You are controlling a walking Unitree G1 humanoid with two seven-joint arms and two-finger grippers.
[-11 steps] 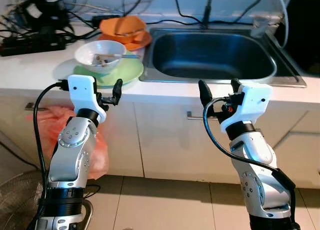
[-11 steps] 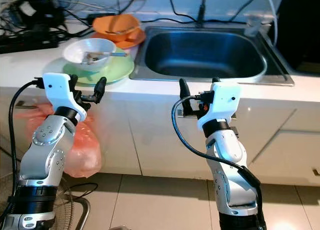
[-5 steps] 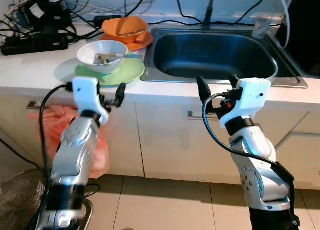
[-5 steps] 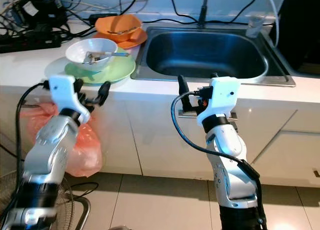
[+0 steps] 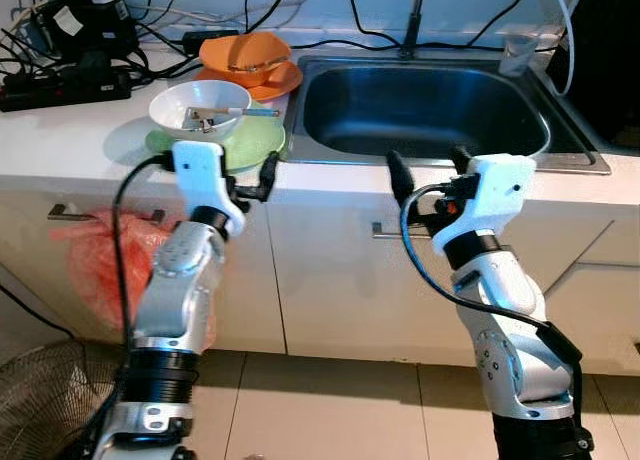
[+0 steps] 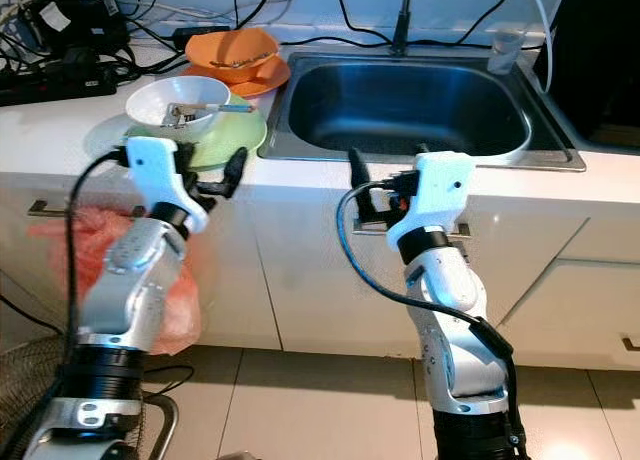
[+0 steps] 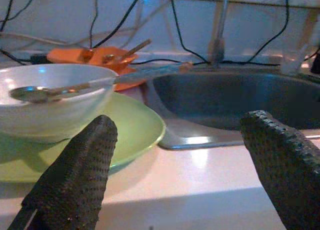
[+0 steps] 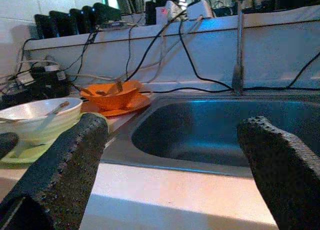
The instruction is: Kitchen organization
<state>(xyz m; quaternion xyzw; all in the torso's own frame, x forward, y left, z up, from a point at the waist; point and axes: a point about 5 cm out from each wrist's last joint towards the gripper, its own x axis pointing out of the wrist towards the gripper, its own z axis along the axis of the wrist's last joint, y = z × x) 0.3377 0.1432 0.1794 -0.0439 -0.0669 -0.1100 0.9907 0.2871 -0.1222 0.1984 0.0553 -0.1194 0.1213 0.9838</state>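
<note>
Both grippers: each was raised in front of the counter edge, fingers spread wide, nothing held.
Left gripper (image 5: 255, 177): a second before, it had hung further out to the robot's left; now it had come inward, its fingertips just short of the counter lip and pointing at the green plate.
Right gripper (image 5: 428, 165): it had risen only slightly over the same second, sitting level with the front rim of the sink (image 5: 352, 154); its wide-set pads (image 8: 65, 160) framed the basin.
Meaning of the change: I judged the left arm to be lining up a reach for the stacked dishes, an approach not yet a grasp; no dish had been touched.
Green plate (image 5: 256, 142): it lay on the white countertop (image 5: 60, 130) just left of the sink, near the front edge.
White bowl (image 5: 198, 107): it sat on the green plate, with a spoon (image 7: 60, 90) resting across it, handle toward the sink.
Orange bowl (image 5: 245, 53): it stood further back on an orange plate (image 5: 283, 81), holding what looked like utensils.
Far back: black cables and a power strip (image 5: 60, 88) crowded the wall side, and a small clear cup (image 5: 515, 52) stood behind the sink's right corner.
Below the counter: an orange plastic bag (image 5: 95, 270) hung against the cabinet front.
</note>
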